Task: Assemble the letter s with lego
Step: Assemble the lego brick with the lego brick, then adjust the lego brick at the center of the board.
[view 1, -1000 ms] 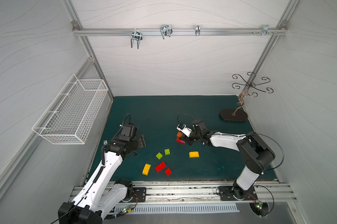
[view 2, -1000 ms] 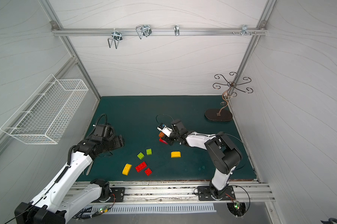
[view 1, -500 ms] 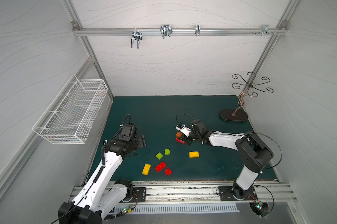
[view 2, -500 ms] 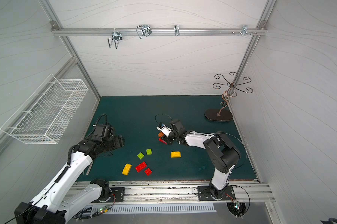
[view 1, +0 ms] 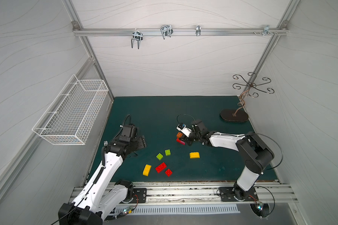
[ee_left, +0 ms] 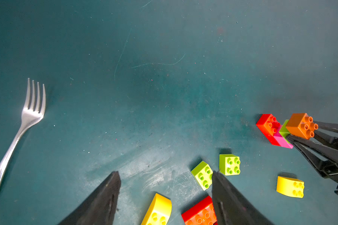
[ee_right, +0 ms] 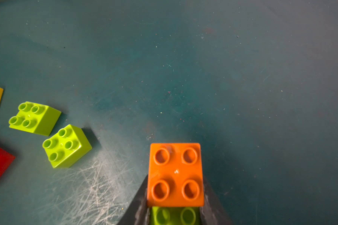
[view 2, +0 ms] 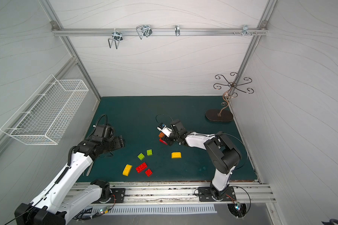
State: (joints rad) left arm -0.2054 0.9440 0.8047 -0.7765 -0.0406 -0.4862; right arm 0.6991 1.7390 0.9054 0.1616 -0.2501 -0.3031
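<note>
My right gripper (view 1: 185,138) (ee_right: 175,194) is shut on a small lego stack. In the left wrist view the stack reads as an orange-brown square (ee_left: 301,125) on a lime green brick (ee_left: 284,130), joined to a pink brick (ee_left: 282,140) and a red brick (ee_left: 267,124) low over the mat. Loose lego lies nearer the front: two lime green squares (view 1: 159,156) (view 1: 167,152), two yellow round-topped bricks (view 1: 194,155) (view 1: 147,170), a red oblong (view 1: 161,167) and a red square (view 1: 168,172). My left gripper (view 1: 142,141) (ee_left: 165,173) hangs open at the mat's left, holding nothing.
A metal fork (ee_left: 31,113) lies on the green mat by the left arm. A white wire basket (view 1: 72,116) hangs on the left wall. A dark hook stand (view 1: 234,115) sits at the back right corner.
Hardly anything differs: the right gripper with its stack has crept a touch to the left, and the left arm has stayed put.
</note>
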